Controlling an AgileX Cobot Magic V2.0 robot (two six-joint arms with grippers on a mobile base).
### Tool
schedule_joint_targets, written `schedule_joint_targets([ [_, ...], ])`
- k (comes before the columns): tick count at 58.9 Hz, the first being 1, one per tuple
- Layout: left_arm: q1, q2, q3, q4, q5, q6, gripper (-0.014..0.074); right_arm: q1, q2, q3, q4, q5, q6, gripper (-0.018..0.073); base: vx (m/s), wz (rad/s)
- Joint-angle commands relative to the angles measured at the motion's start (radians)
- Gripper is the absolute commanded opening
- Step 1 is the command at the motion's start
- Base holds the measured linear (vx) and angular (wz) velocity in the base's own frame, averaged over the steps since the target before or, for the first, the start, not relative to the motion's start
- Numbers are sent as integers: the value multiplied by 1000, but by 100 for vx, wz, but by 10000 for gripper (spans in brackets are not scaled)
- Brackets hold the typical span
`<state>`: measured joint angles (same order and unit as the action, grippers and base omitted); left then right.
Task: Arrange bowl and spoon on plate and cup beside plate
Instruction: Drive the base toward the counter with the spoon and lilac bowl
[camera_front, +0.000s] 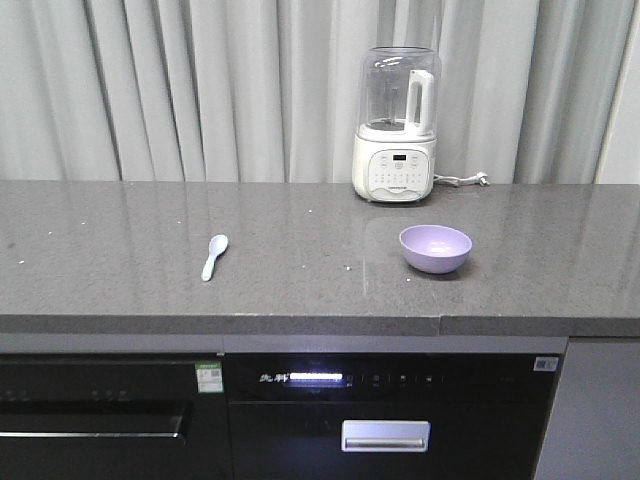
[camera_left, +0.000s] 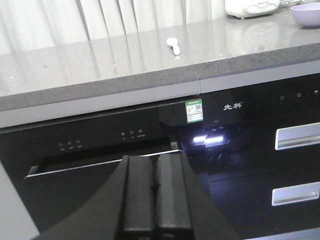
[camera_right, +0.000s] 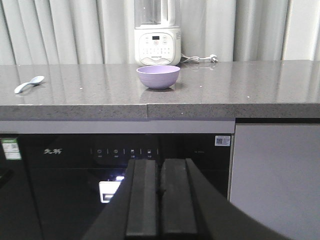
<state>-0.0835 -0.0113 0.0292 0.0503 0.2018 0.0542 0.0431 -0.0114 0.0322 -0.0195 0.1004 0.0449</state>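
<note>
On counter (camera_front: 110, 270), bowl (camera_front: 435, 248); spoon (camera_front: 214, 256) well apart

One bowl (camera_front: 435, 248), one spoon (camera_front: 214, 256), one blender (camera_front: 396, 125)

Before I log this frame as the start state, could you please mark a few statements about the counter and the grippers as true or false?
1. The spoon lies inside the bowl. False: it lies on the counter, apart from the bowl.
2. The bowl stands upright and empty. True.
3. Both grippers are open. False: the left gripper and the right gripper are both shut.
4. A blender stands behind the bowl, by the curtain. True.
</note>
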Motion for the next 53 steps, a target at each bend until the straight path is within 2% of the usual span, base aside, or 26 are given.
schedule_joint_targets([
  [1, -1, -4, -28, -9, -75, -6, -6, -6, 6, 2, -9, -83, -11, -8, 33, -8],
  [53, -1, -4, -28, -9, -75, -6, -6, -6, 6, 2, -9, -83, -11, -8, 39, -1],
])
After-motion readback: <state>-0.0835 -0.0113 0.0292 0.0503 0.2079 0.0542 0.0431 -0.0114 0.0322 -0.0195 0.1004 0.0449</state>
